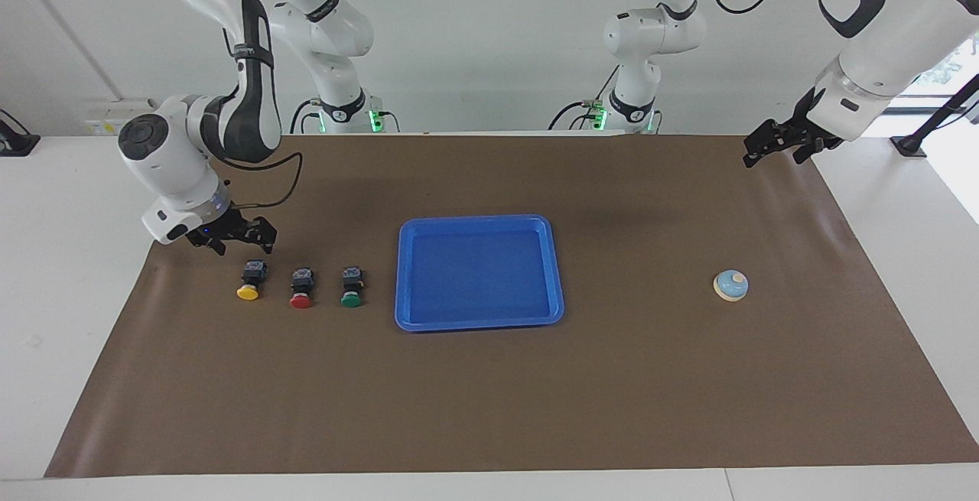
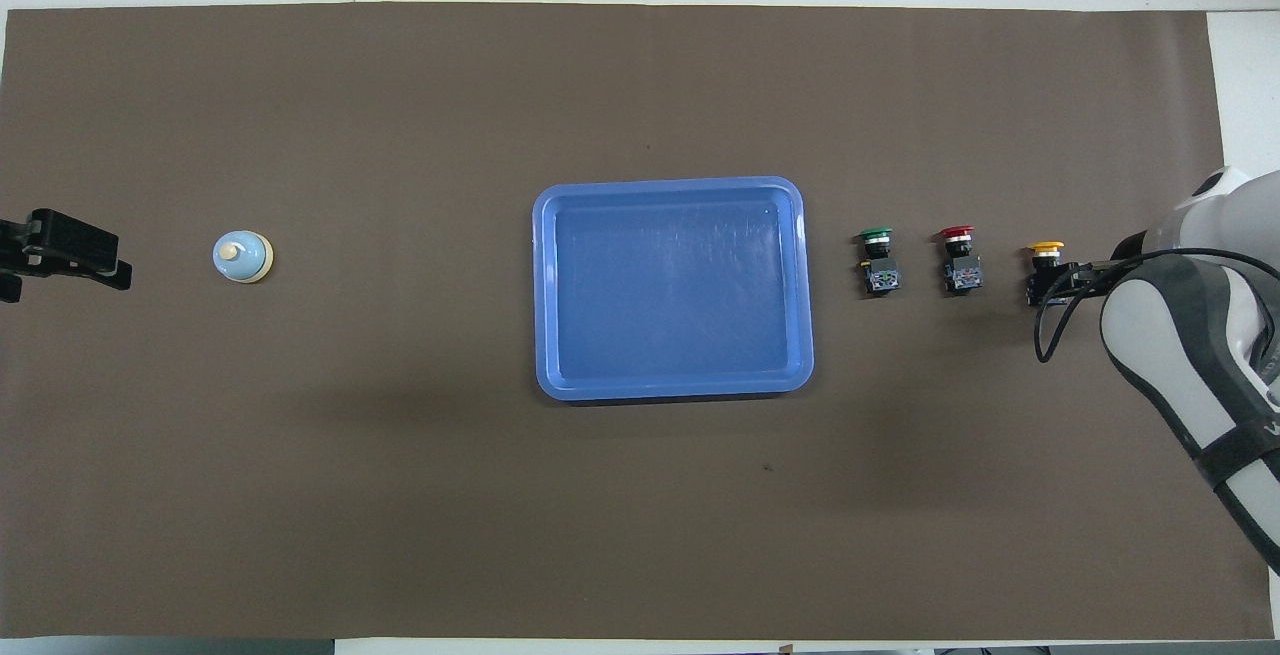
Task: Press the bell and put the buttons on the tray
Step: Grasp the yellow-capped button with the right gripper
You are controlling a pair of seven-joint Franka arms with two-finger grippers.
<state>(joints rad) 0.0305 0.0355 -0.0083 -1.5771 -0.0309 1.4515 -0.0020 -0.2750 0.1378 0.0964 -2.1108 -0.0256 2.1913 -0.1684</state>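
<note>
Three buttons lie in a row on the brown mat: yellow [image 1: 249, 281], red [image 1: 301, 288] and green [image 1: 352, 287], the green one closest to the tray. The blue tray [image 1: 479, 271] sits mid-mat with nothing in it. The light-blue bell [image 1: 731, 285] stands alone toward the left arm's end. My right gripper [image 1: 241, 237] is open, low over the mat right by the yellow button's black body, holding nothing. My left gripper [image 1: 772, 148] hangs open over the mat's edge at its own end, well apart from the bell. Overhead, the right arm covers most of the right gripper [image 2: 1075, 278].
The brown mat [image 1: 489, 409] covers nearly the whole white table. A black cable [image 2: 1050, 330] loops from the right wrist just beside the yellow button [image 2: 1045, 253]. Nothing else lies on the mat.
</note>
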